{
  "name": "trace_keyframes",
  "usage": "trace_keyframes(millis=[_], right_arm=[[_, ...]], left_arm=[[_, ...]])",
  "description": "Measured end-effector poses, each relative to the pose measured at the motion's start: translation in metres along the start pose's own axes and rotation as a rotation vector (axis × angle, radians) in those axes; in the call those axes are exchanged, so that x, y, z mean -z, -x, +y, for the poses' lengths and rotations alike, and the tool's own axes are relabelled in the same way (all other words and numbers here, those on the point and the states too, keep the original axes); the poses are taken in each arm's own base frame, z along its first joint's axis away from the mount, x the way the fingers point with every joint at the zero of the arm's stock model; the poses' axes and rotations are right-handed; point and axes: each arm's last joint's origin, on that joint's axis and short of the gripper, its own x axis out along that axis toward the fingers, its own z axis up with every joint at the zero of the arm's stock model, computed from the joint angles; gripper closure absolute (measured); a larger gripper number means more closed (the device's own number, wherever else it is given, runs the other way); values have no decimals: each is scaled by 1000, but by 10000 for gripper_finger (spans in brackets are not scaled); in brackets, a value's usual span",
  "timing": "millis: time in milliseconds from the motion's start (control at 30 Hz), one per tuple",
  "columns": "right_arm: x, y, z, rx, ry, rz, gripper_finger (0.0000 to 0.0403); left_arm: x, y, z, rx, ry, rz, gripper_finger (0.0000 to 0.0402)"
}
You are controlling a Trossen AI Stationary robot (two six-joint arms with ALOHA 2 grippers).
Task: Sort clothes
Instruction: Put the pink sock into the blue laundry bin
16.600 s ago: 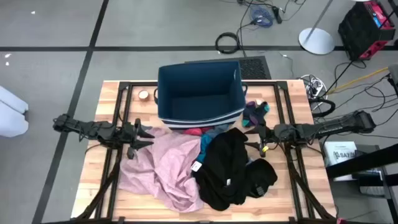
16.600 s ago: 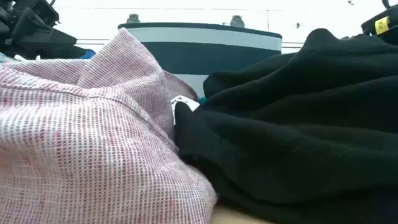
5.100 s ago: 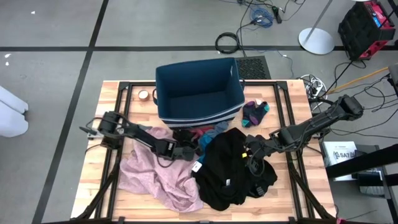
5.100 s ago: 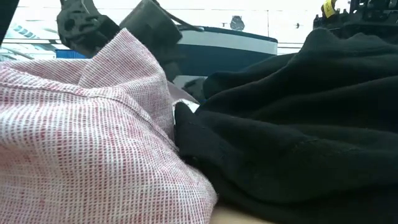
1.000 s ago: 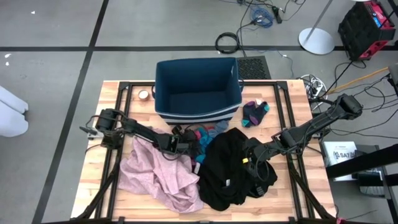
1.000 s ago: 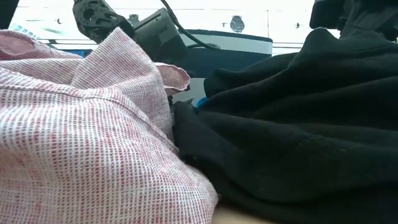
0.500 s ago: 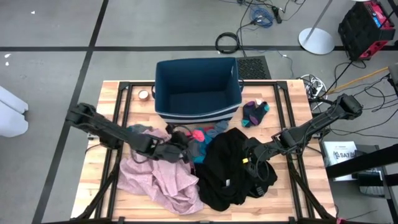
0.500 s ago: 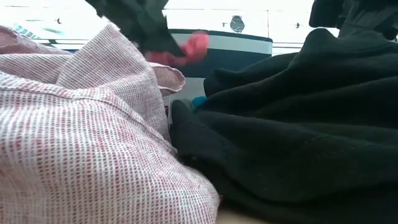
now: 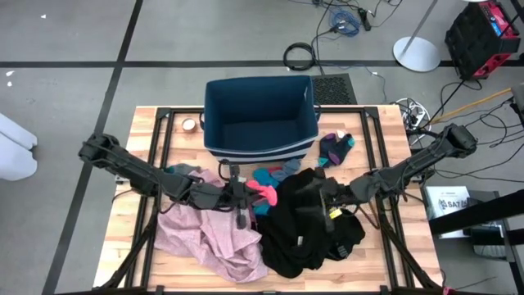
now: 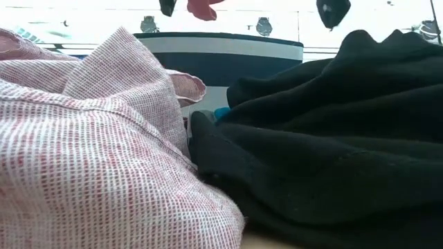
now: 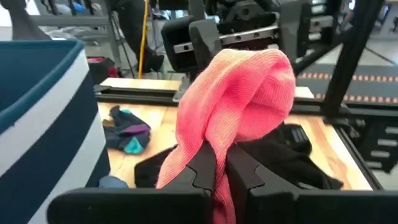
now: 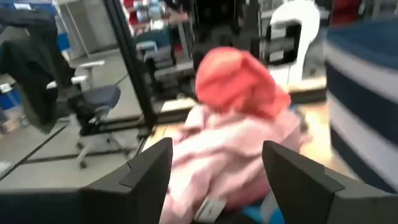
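Claws are both busy near the middle of the table (image 9: 139,254). The left claw (image 9: 260,195) is clamped on a small pink-red cloth (image 11: 239,99) and has lifted it up off the pile. A moment ago that cloth was lower, close to the pink shirt (image 9: 209,233). Now it hangs in the air between the shirt and the black clothes (image 9: 307,225), just in front of the blue bin (image 9: 260,123). In the low view the cloth shows only at the very top, so it is clear of the heap.

The right claw (image 12: 214,155) has its fingers spread wide and holds nothing. It has come up from the black clothes and now faces the pink-red cloth.

This means one small piece is picked out and ready to go somewhere. I think it may be dropped in the bin or passed to the right claw, but I cannot tell which.

Most clothes still wait. The pink shirt lies toward the front left, the black clothes toward the front right. Teal pieces (image 9: 266,176) sit by the bin, and dark socks (image 9: 336,147) lie to its right.
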Motion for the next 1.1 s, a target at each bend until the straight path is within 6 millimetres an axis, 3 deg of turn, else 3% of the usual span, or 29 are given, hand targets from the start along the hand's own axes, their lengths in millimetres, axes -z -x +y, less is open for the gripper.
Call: trace_keyframes(millis=[333, 633, 733, 900, 1100], right_arm=[[6, -24, -4, 77, 103, -108, 165], [-3, -47, 2, 204, 194, -78, 174], [-6, -56, 2, 267, 229, 0, 221], [-13, -62, 7, 275, 276, 36, 372], [-18, -59, 11, 271, 310, 72, 398]], left_arm=[[12, -27, 5, -61, 90, -63, 384], [14, -31, 4, -37, 106, -77, 383], [14, -31, 4, -36, 107, -79, 383], [14, -31, 3, -18, 82, -74, 382], [17, -31, 0, 33, 24, -43, 364]])
